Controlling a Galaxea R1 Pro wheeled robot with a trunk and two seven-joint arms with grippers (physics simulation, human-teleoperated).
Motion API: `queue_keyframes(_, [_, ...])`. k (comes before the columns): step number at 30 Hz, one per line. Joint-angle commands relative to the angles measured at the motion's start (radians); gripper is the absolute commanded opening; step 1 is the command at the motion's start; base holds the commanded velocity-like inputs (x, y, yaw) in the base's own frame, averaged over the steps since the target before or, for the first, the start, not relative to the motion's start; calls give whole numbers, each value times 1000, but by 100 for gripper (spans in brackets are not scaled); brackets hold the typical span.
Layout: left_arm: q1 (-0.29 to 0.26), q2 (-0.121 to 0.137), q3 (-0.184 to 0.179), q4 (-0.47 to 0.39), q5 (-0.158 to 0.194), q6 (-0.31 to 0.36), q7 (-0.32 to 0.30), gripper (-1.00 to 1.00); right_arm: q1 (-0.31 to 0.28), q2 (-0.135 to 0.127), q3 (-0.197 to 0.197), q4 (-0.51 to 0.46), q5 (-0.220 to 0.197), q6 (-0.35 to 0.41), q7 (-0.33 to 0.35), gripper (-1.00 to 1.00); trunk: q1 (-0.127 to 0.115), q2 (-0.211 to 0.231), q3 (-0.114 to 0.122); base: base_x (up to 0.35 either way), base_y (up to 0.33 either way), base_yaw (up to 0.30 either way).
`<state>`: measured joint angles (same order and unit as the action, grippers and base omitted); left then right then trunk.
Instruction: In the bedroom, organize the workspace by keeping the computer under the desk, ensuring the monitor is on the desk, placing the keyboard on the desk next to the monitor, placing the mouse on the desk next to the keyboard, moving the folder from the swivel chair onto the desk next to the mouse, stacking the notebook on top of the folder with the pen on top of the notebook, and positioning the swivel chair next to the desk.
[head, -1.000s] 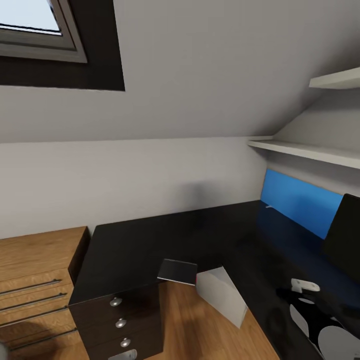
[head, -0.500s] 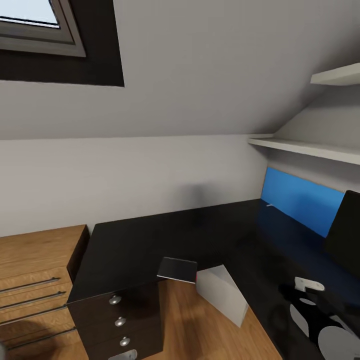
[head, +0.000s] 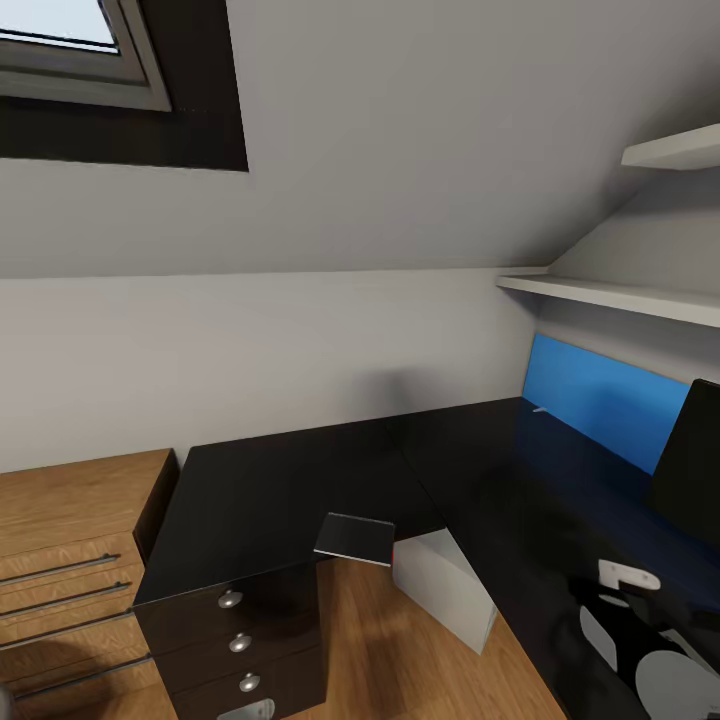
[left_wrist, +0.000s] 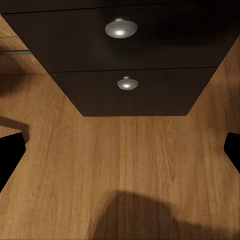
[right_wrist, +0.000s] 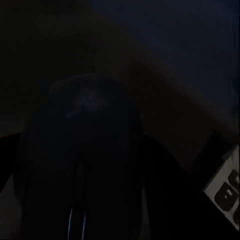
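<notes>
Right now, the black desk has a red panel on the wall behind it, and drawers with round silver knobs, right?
Not quite. The panel behind the desk is blue, not red, as the head view shows. The drawers do have round silver knobs.

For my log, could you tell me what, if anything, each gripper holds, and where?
The left gripper holds nothing, jaws open. The mouse sits close before the right gripper; too dark to tell a hold.
</notes>
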<state>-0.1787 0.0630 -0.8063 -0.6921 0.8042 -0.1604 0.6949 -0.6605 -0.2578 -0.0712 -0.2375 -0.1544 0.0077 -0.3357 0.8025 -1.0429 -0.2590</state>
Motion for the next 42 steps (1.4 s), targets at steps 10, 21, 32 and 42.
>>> queue_keyframes(10, [-2,-55,-9,93,1,-11,-1,100,-5,1,-1,-1,-13,15,-37,-100,0,-1,-1,-54,0,0])
queue_keyframes(21, [-2,-58,-5,102,4,-13,-2,100,-5,2,-1,-1,-13,11,-36,-100,0,-1,-1,-23,0,0])
queue_keyframes(32, [-2,-58,-6,102,5,-27,-2,100,-5,2,-1,0,-13,9,-36,-100,0,-1,-1,99,24,0])
queue_keyframes(42, [-2,-58,-5,102,9,-39,-2,100,-5,2,-1,0,-13,10,-36,-100,0,-1,-1,9,2,0])
